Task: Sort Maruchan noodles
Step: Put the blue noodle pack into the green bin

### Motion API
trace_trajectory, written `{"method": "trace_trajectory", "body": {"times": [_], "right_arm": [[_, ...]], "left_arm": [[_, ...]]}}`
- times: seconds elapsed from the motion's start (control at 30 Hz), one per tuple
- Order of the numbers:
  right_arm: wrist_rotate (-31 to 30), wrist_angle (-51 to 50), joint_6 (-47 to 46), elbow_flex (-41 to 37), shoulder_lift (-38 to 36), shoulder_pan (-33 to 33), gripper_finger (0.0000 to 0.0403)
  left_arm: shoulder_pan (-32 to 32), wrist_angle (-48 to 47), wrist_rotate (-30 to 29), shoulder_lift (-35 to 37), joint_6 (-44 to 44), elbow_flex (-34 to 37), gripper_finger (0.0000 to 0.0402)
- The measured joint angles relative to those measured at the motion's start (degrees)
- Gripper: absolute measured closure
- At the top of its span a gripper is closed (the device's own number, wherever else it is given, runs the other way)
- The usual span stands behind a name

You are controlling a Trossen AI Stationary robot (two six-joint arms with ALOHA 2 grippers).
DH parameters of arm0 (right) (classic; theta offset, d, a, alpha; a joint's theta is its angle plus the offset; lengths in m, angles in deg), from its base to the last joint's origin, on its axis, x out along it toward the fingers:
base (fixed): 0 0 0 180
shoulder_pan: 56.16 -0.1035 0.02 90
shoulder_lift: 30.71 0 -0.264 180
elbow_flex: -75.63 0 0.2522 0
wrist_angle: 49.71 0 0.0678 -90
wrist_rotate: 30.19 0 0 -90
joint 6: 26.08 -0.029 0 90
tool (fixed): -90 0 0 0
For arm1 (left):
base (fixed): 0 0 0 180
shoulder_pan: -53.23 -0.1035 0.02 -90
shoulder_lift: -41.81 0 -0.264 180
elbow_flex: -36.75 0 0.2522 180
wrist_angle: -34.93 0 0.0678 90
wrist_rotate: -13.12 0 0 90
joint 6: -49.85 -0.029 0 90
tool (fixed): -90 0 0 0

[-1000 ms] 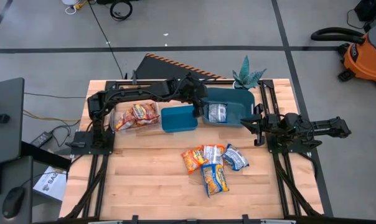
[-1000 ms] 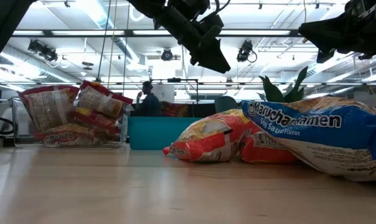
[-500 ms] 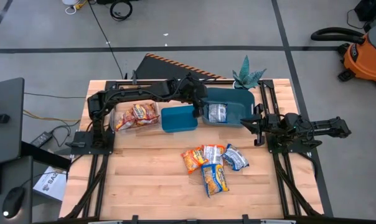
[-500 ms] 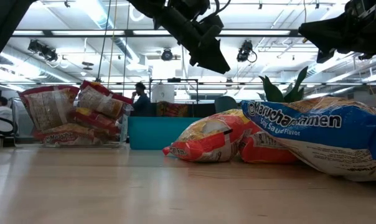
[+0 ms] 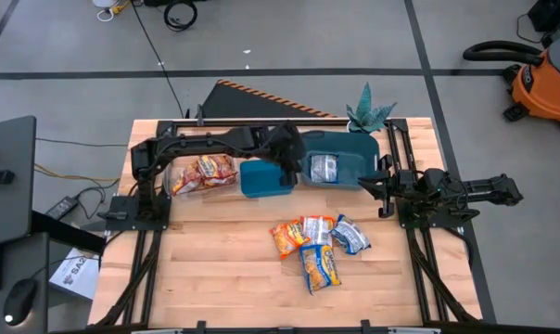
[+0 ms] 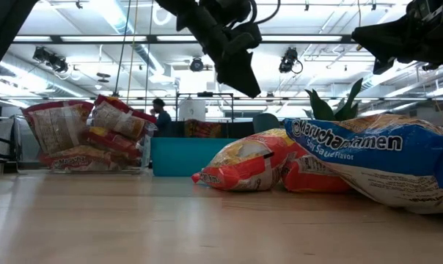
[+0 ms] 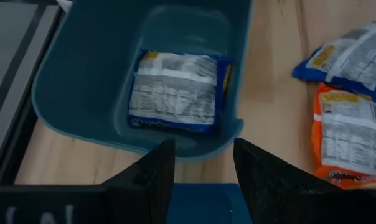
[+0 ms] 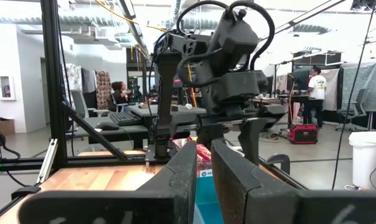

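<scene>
Several Maruchan packets, orange and blue-silver, lie in a loose pile (image 5: 315, 243) on the wood near the table's middle, and fill the front of the low view (image 6: 265, 165). One blue-silver packet (image 7: 174, 92) lies flat in the large teal bin (image 5: 354, 145). Red packets (image 5: 206, 173) sit in the clear box. My left gripper (image 5: 285, 164) hovers open and empty over the small teal bin (image 5: 264, 182), beside the large bin's left rim; its fingers frame that rim in the wrist view (image 7: 203, 165). My right gripper (image 5: 384, 190) waits at the table's right edge with a narrow gap between its fingers (image 8: 204, 168).
The clear box (image 5: 183, 167), small bin and large bin stand in a row along the far side of the table. A teal paper plant (image 5: 368, 111) stands at the far right corner. People move in the room beyond the table (image 6: 160, 116). Bare wood lies near-left of the pile.
My left gripper has drawn back from over the large bin toward the table's left and a little nearer, and now hangs over the small bin; it has turned slightly. The packets have stayed where they were.
</scene>
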Motion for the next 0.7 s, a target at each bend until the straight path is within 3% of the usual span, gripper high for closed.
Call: {"method": "trace_trajectory", "body": {"times": [0.7], "right_arm": [[0.0, 0.0, 0.0, 0.0, 0.0, 0.0, 0.0348]], "left_arm": [[4.0, -4.1, 0.0, 0.0, 5.6, 0.0, 0.0232]]}}
